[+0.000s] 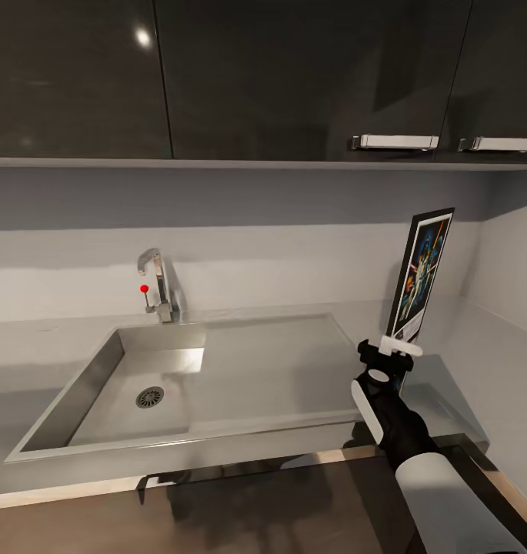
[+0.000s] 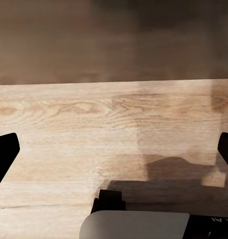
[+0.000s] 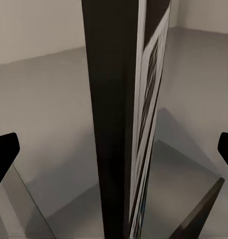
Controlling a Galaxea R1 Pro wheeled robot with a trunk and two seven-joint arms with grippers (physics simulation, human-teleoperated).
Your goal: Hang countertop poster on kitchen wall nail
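Observation:
The poster (image 1: 421, 273) stands upright on its short edge at the right end of the pale grey countertop (image 1: 48, 346), turned nearly edge-on to me. My right gripper (image 1: 401, 348) is at its lower edge. In the right wrist view the poster's dark thin edge (image 3: 123, 124) rises in the wide gap of the right gripper (image 3: 114, 149). The black fingertips (image 3: 6, 149) stand far out on both sides, so it is open and not touching the frame. My left gripper (image 2: 114, 149) is open with nothing in it, over a wooden floor (image 2: 94, 124). I can make out no nail.
The steel sink (image 1: 163, 385) and chrome tap (image 1: 159, 285) sit left of the poster. Dark upper cabinets (image 1: 294, 77) with white handles (image 1: 394, 141) hang over the pale grey wall (image 1: 294, 246). A side wall (image 1: 513, 261) closes the corner behind the poster.

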